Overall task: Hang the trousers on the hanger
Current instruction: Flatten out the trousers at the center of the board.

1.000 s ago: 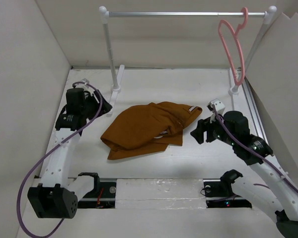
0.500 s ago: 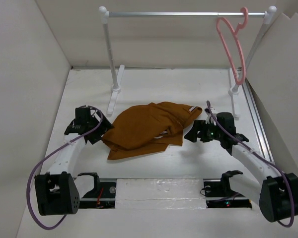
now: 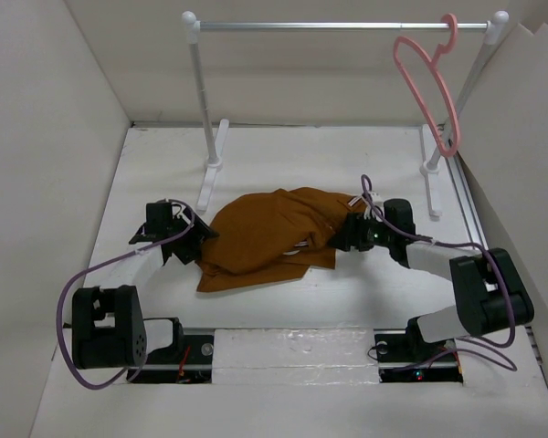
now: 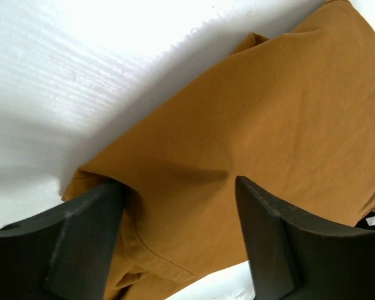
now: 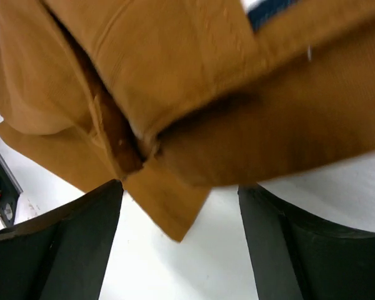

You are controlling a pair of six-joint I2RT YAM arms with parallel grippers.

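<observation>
The rust-brown trousers [image 3: 269,237] lie crumpled on the white table, with the pale striped lining showing at the right end. The pink hanger [image 3: 429,82] hangs by its hook from the right end of the clothes rail. My left gripper [image 3: 199,239] is open, low at the trousers' left edge; in the left wrist view the cloth [image 4: 237,125] lies between its fingers [image 4: 81,244]. My right gripper [image 3: 342,235] is open, low at the trousers' right edge; in the right wrist view a cloth fold [image 5: 175,125] hangs just ahead of its fingers [image 5: 287,250].
The silver-and-white clothes rail [image 3: 342,26] stands at the back on two white posts with feet [image 3: 212,169]. White walls enclose the table on the left, back and right. The arm bases sit on a rail at the near edge [image 3: 292,351].
Both arms have dropped and moved inward to the trousers: the left from the far left edge, the right from the right side. The hanger has swung slightly.
</observation>
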